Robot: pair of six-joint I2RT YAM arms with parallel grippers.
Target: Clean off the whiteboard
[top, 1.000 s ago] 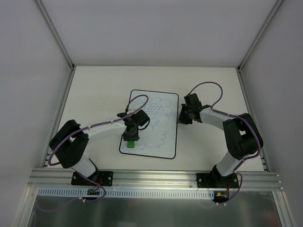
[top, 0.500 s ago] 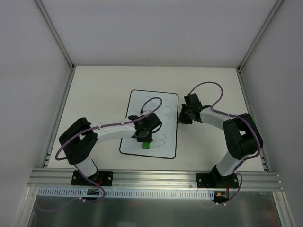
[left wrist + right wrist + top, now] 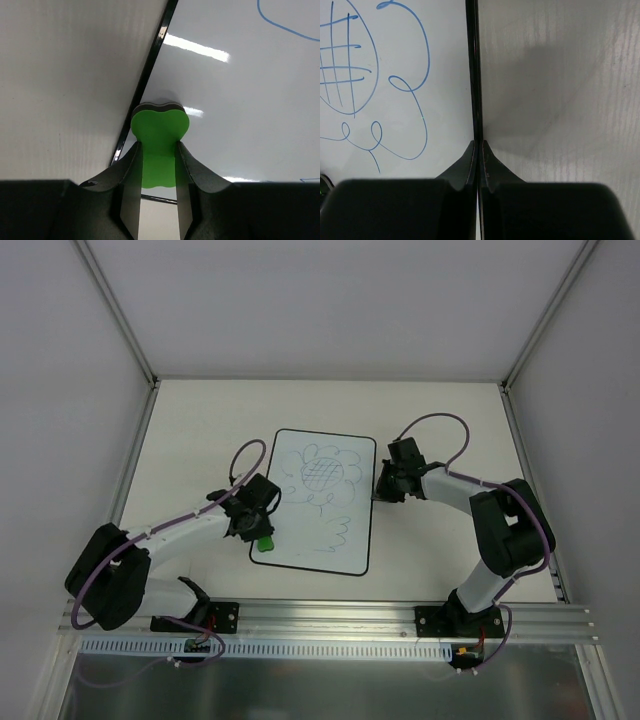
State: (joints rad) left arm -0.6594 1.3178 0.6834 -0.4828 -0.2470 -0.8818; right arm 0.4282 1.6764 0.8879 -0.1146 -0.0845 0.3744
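Left gripper (image 3: 158, 150) (with eraser (image 3: 160, 122)) on whiteboard (image 3: 240, 100)

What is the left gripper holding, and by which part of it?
The green eraser, pinched by the left gripper across its narrow rear part; its wider front end sticks out.

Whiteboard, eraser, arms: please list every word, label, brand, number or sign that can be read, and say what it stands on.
No readable text in any view.
Whiteboard: only a blue flower doodle, no letters or numbers.
Green eraser in the left hand: plain, unmarked.
Small wired parts below the arm bases: too small to read.
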